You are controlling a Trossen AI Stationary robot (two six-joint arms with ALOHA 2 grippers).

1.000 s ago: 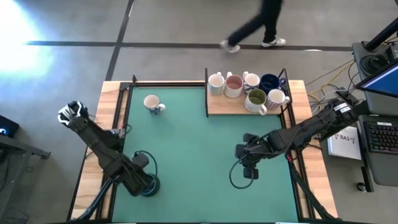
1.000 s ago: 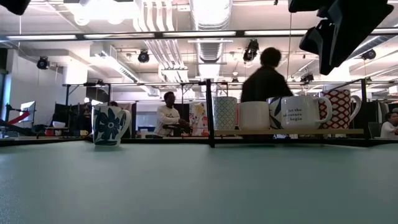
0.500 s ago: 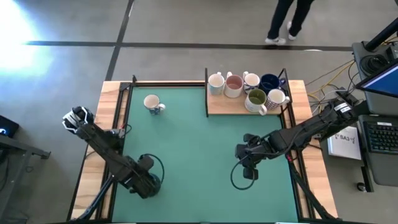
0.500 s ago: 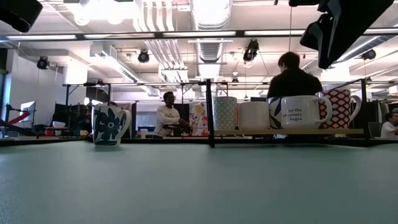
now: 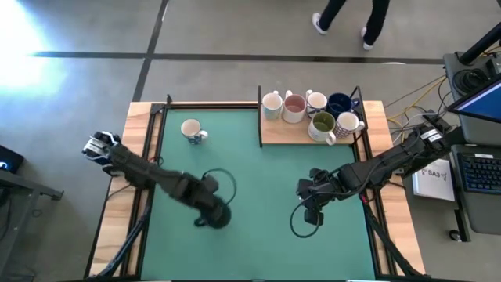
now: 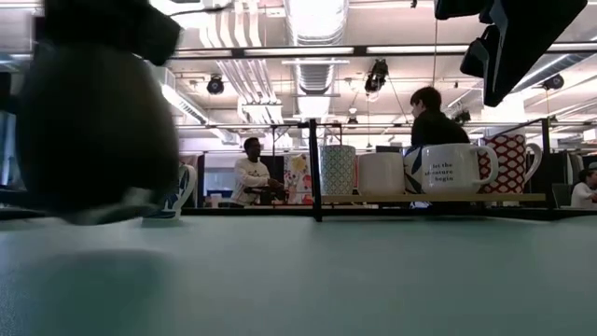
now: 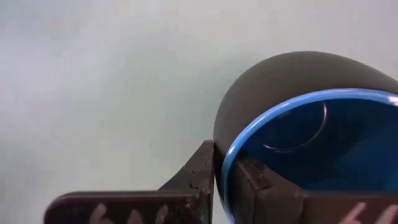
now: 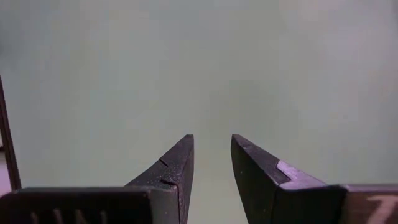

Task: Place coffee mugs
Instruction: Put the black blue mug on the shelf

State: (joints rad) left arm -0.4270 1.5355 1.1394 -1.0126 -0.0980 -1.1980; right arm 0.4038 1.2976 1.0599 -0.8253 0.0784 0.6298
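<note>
My left gripper (image 5: 210,210) is over the middle-left of the green table, shut on a dark mug with a blue inside (image 7: 298,124). That mug fills the left of the low view (image 6: 93,131). My right gripper (image 5: 313,205) hovers over the table's right half; its fingers (image 8: 211,142) are slightly apart with nothing between them. A white mug with a blue flower pattern (image 5: 192,130) stands on its base at the far left. Several mugs (image 5: 313,113), white, pink, dark blue, green and dotted, stand on a wooden tray (image 5: 270,137) at the far right. My left gripper pinches the dark mug's blue rim (image 7: 239,140), with one finger inside the mug and one (image 7: 205,162) outside against the wall. The fingers come from above, slanting down. The mug hangs below them with its mouth up, a little tilted, clear of the table above its shadow (image 6: 93,280).
A black frame post (image 5: 260,117) stands at the tray's left side. Wooden rails edge the table (image 5: 145,157). A laptop and cables (image 5: 477,117) sit off the right edge. A person's legs (image 5: 352,19) pass beyond the far edge. The green surface (image 5: 258,188) between the arms is bare.
My left gripper has swung from the table's near left corner toward its middle. The dark mug has come with it and has entered the low view at the left, clear of the table. Behind the table a person has walked toward the right.
</note>
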